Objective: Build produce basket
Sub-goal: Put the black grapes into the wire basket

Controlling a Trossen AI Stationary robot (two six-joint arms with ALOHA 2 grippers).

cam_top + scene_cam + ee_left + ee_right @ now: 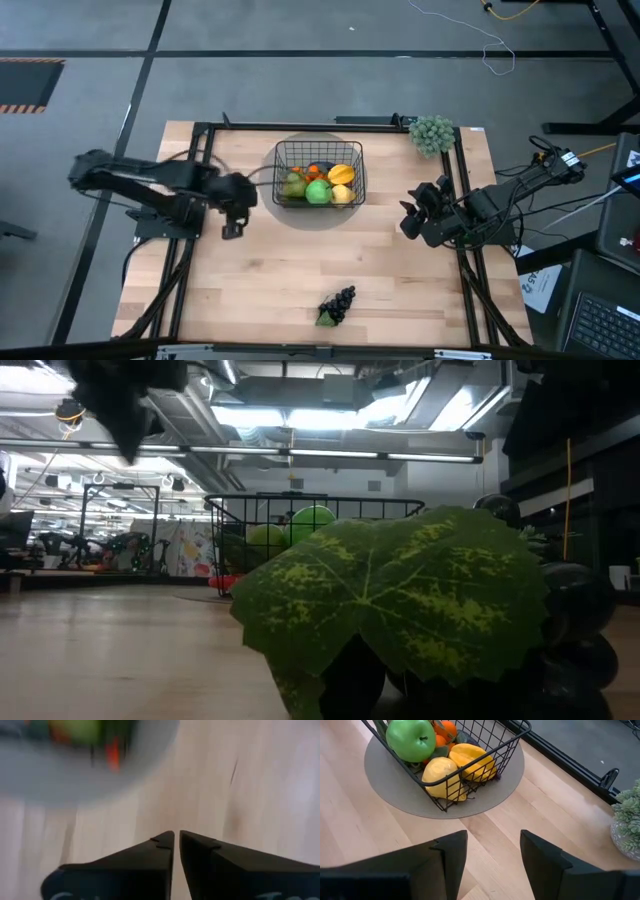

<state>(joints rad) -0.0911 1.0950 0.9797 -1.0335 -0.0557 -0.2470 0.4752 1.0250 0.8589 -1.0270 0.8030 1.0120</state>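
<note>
Looking straight down, I see the basket [318, 172], black wire mesh, squarish with a flared rim, sitting on a flat grey disc [316, 218] at about twelve o'clock from the table's [280, 280] middle. It holds smooth, glossy plastic produce: a round green apple [317, 192], a pear [294, 185], two lumpy yellow fruits [342, 175], and small oranges [318, 168] behind them. In the right wrist view the apple [411, 739] shows a dark stem dimple, and the yellow fruits [465, 762] press against the mesh wall.

The grapes [341, 302], a dark beady bunch with a mottled green leaf, lie alone on the pale wood planks at six o'clock, well apart from the basket. From table height that veined leaf [400, 595] fills about a third of my view, with the basket [300, 520] beyond it.

My left gripper [232, 215] hangs at nine o'clock of the basket, just off the disc, its wedge-shaped fingers [150, 860] nearly together with only a thin slit between them. My right gripper [408, 215] sits at three o'clock of the basket, its blunt fingers [447, 857] spread apart and empty. A pale bushy cluster [432, 133] stands at the table's one o'clock corner.
</note>
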